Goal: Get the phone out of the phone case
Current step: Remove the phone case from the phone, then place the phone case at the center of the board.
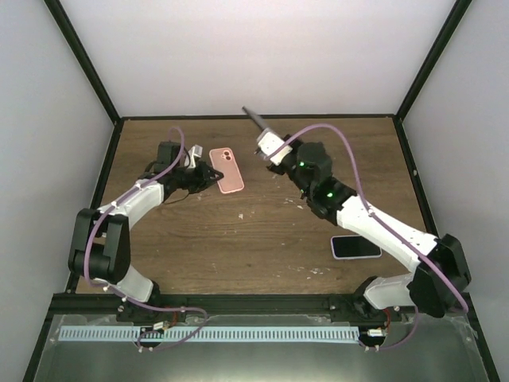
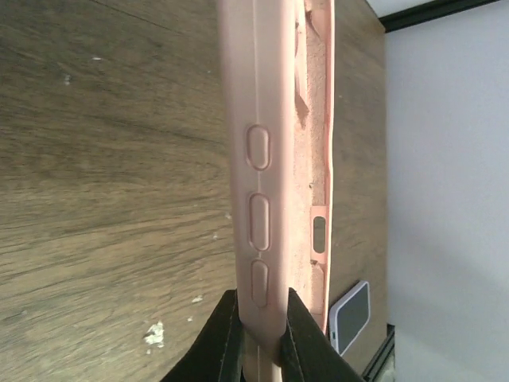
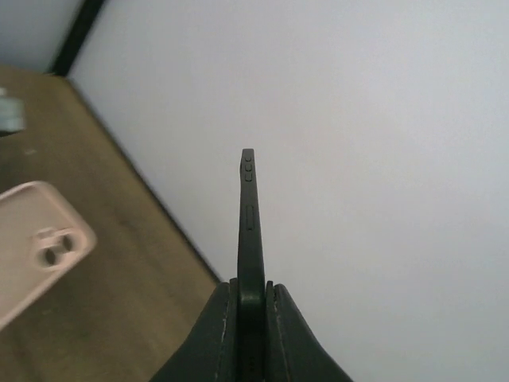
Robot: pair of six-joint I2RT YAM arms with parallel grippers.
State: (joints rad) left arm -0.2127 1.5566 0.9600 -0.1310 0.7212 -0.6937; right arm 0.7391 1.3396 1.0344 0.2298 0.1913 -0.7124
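Top external: right gripper (image 1: pixel 268 148) clamps slim dark phone (image 1: pixel 254 120), long axis tilted upward, apart and rightward of pink silicone case (image 1: pixel 227 171) pinched by left gripper (image 1: pixel 200 172).

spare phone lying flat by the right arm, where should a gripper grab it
Probably across its two long edges near the middle, coming straight down from above: the spare phone lies flat on the table, so only its thin sides offer opposing faces.

overhead camera looking down on table (image 1: pixel 262 231), wrist cameras close-up, all sharing pink case (image 1: pixel 227 171)
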